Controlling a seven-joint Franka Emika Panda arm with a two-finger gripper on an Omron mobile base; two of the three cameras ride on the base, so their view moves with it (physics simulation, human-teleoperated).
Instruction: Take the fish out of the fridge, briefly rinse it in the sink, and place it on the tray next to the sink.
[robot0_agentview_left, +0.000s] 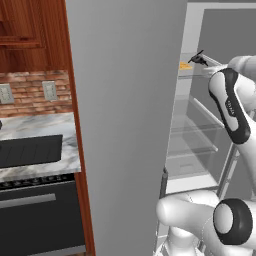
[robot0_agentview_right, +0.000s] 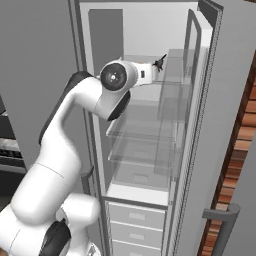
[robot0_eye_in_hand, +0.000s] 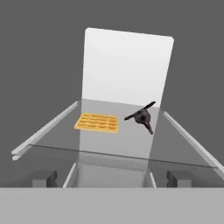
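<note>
2 items sit on the upper glass shelf (robot0_eye_in_hand: 113, 140) of the open fridge (robot0_agentview_right: 150, 30): the fish (robot0_eye_in_hand: 142, 116) and, just beside it, a flat yellow waffle (robot0_eye_in_hand: 97, 122). Fish and waffle are apart, not touching.

End effector (robot0_eye_in_hand: 113, 178): fingers spread wide, nothing between them, positioned at the shelf's front edge, short of the fish.

Risks, as judged from here:
1. Fish is small and slender with thin spiky fins and tail; a closure landing on a fin rather than the body would likely slip or flick it away.
2. Glass shelf looks smooth and hard; a nudge could slide the fish toward the back wall.
3. A low approach could knock the fingertips against the shelf's front edge.
4. A drift sideways could catch the waffle instead.

Materials: fish dark grey, matte, irregular outline. Waffle gridded, thin, rectangular. Shelf transparent, with pale side rails. Fridge interior pale white, exterior plain flat grey.
</note>
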